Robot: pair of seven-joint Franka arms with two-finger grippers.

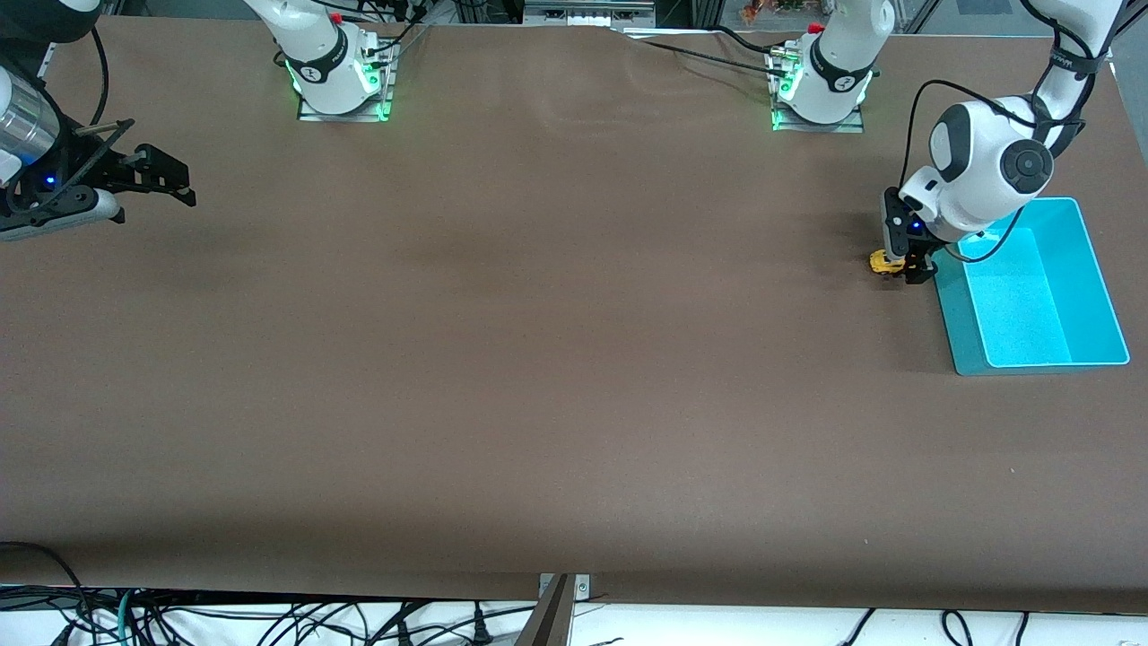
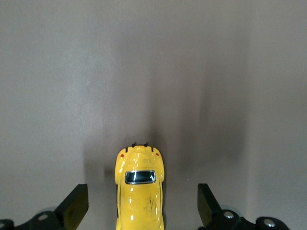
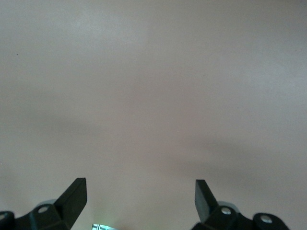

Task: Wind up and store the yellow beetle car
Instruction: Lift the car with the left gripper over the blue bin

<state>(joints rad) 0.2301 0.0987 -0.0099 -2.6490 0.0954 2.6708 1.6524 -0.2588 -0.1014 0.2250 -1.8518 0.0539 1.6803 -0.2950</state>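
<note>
Two grippers noted. Left gripper [image 2: 139, 208] spread wide astride the yellow car [image 1: 886, 262], which sits on the table at the blue bin's [image 1: 1099, 296] nine o'clock. Right gripper [image 3: 139, 201] waits, spread, empty. We judge grasping underway; next, close squarely on the body.

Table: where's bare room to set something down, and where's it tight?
Bare brown table runs between the right gripper, which waits at its own end, and the yellow beetle car. The teal bin holds nothing visible. Tight spot: the left gripper stands with its jaws open either side of the car, right beside the bin.
</note>
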